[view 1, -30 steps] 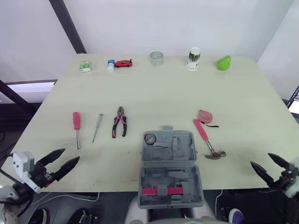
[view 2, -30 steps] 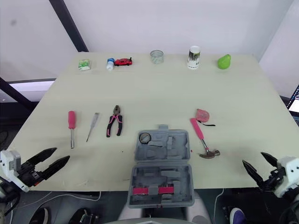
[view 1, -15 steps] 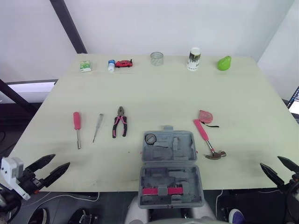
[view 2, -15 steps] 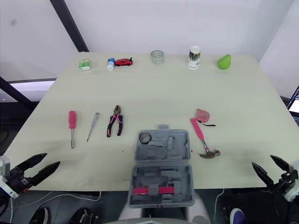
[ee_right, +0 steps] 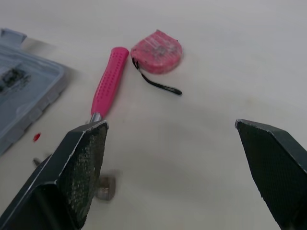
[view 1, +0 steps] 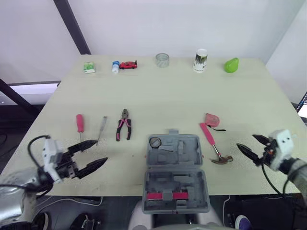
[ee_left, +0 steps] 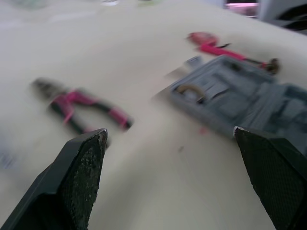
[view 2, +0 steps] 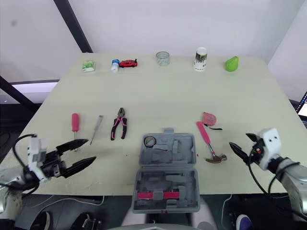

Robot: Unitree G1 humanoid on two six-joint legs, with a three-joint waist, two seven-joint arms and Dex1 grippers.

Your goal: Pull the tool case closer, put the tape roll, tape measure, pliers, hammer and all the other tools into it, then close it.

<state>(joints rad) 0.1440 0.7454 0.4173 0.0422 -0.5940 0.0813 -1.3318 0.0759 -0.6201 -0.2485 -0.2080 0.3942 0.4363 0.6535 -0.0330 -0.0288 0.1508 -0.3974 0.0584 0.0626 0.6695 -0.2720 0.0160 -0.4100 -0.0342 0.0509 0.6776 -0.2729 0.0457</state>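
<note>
- The case sits open at the near edge of the table, dead centre. It hasn't budged, and it looks pulled in already. The tape roll is lying in its far-left corner.
- What's new: both arms have swung in from off the near corners and are over the table now.
- The left gripper has its fingers spread wide and holds nothing. It hovers just near-side of the pink screwdriver and the thin screwdriver, with the pliers a bit further on.
- The right gripper is also spread and empty. It's right beside the head of the hammer, and the tape measure is touching or nearly touching the handle's far end.
- So I'd say you're lining up the first grabs, with five tools left to pack.
- Watch the tape measure's strap, it trails out to the right of the hammer handle.
- The back row is well out of your way: green box, bottle, toy car, jar, cup, green fruit.
</note>
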